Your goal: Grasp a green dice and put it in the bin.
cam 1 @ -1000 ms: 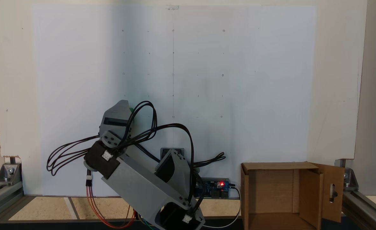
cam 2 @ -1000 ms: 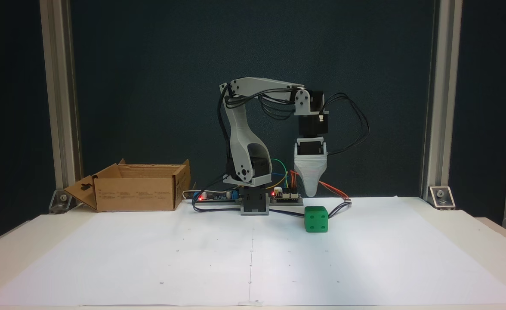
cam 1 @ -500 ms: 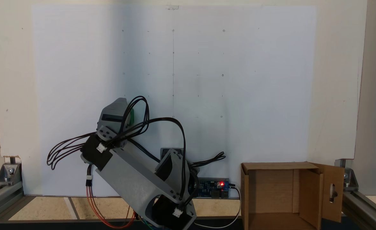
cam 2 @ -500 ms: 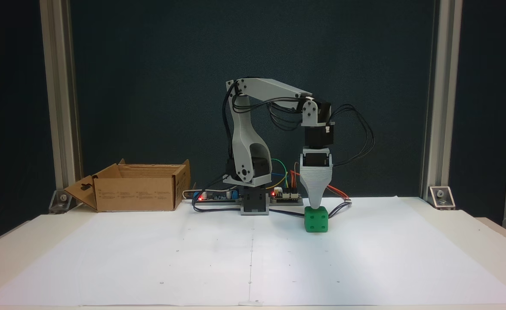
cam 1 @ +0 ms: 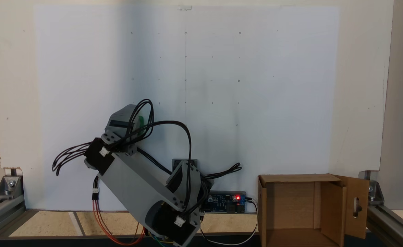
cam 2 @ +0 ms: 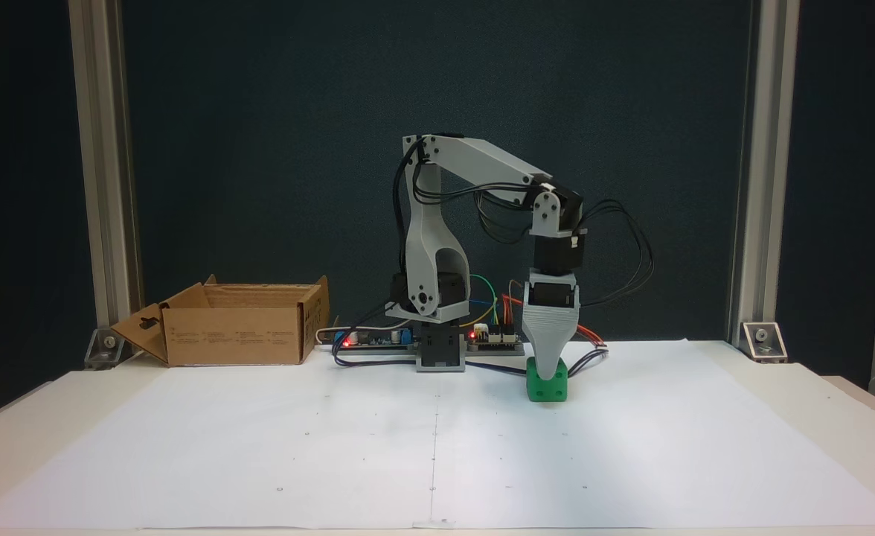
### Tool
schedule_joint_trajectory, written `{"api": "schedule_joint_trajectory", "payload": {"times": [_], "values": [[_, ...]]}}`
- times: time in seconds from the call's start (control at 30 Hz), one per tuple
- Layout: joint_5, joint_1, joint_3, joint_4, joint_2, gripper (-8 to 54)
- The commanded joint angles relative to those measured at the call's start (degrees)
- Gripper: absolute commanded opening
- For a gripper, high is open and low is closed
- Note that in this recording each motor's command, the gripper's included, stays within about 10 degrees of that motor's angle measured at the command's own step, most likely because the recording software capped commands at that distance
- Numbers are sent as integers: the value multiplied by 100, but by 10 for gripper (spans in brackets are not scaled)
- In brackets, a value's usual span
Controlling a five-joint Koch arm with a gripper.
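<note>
Looking at my front-on fixed view, I see the gripper [cam 2: 548, 368] pointing straight down w/ its grey tapered jaw overlapping the top of the green dice [cam 2: 547, 388]. Dice sits on the white paper sheet [cam 2: 437, 447], approx 4 o'clock from the arm base [cam 2: 440, 350], just in front of the circuit boards [cam 2: 494, 340]. One face w/ recessed pips looks toward the camera. Jaws line up one behind the other from this angle, so I can't tell whether they're apart, together or clamped on the dice; contact w/ the dice also unclear.

From the top-down fixed view, the gripper body [cam 1: 124, 120] covers nearly all of the dice; only a green sliver [cam 1: 140, 121] peeks out at its 3 o'clock edge. Jaw state can't be read there either. Black cables [cam 1: 68, 157] loop out at 9 o'clock from the wrist.

Bin [cam 2: 236, 325] stands well apart from the dice, at approx 9 o'clock of the base in the front view, near the back edge of the table [cam 2: 6, 439]. It's upright, open on top, flap w/ slot cutout [cam 2: 142, 331] splayed outward. In the top-down view the bin [cam 1: 266, 206] is at the frame's 4 o'clock corner, inside looks bare cardboard, slotted flap [cam 1: 356, 206] at its 3 o'clock side. Red LED [cam 1: 237, 197] lit on the board next to it.
</note>
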Motion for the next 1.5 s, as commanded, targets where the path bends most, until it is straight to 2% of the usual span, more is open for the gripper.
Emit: {"api": "schedule_joint_trajectory", "payload": {"times": [0.0, 0.27, 0.47, 1.2, 1.37, 1.47], "values": [[431, 0, -53, -105, -44, 421], [431, -88, -44, -237, -316, 420], [422, -79, -44, -246, -378, 396], [334, 114, 149, -246, -448, 388], [343, 141, 255, -229, -360, 214], [343, 149, 255, -255, -334, 192]]}}
